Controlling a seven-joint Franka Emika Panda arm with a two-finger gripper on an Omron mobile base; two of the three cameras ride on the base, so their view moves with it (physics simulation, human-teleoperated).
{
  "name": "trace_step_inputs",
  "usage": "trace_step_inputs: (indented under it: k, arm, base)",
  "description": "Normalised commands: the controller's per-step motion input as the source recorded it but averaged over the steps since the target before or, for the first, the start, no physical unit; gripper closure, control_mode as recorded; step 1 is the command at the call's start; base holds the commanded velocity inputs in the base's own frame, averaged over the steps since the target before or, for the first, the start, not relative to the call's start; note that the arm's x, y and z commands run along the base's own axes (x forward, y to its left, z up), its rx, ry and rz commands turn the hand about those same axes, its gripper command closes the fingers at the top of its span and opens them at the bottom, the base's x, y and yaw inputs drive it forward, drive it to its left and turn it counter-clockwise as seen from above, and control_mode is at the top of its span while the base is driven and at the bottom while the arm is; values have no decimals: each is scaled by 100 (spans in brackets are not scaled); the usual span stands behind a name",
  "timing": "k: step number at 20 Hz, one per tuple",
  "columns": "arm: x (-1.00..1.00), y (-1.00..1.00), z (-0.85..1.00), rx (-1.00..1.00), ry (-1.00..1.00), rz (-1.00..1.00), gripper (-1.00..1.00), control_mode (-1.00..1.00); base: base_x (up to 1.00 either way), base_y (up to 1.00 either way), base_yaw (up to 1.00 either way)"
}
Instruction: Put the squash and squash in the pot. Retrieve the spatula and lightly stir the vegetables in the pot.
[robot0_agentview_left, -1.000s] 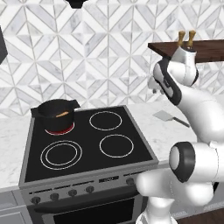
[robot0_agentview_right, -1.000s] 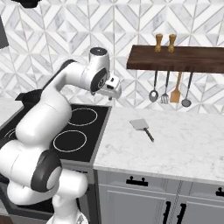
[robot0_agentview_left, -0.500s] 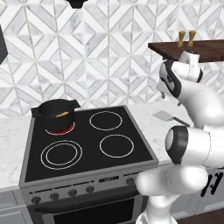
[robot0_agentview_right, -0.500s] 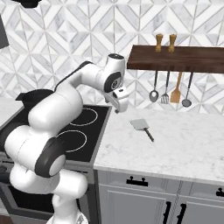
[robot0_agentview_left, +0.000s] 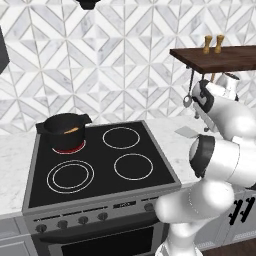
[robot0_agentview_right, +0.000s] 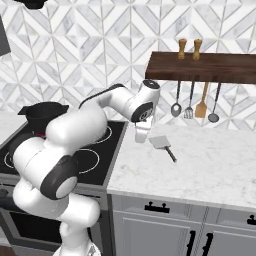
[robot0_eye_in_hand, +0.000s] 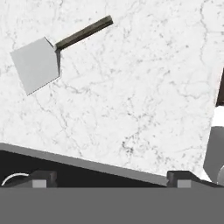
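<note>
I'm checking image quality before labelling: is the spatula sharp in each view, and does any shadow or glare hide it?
Hand view: spatula crisp, evenly lit, no glare, faint shading only on the marble counter. Right base view: spatula small but clear, beside the open tool. Left base view: only its blade peeks past the arm; no blur anywhere.

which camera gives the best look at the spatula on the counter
The hand view: the spatula lies flat on the marble, its whole blade and handle plain from above. The right base view shows it small, just past the open gripper. In the left base view the arm hides all but a bit of blade.
</note>
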Motion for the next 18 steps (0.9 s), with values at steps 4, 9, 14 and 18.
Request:
trace_step_inputs:
  k: [4, 9, 14, 18]
  arm:
    - [13, -45, -41, 12, 3, -70, -100, -100]
    - [45, -43, -16, 11, 8, -58, -100, -100]
    - [37, -37, -7, 5, 14, -45, -100, -100]
    - [0, -34, -34, 11, 5, -35, -100, -100]
  base:
    - [0, 0, 0]
    - [0, 0, 0]
    - [0, 0, 0]
    - [0, 0, 0]
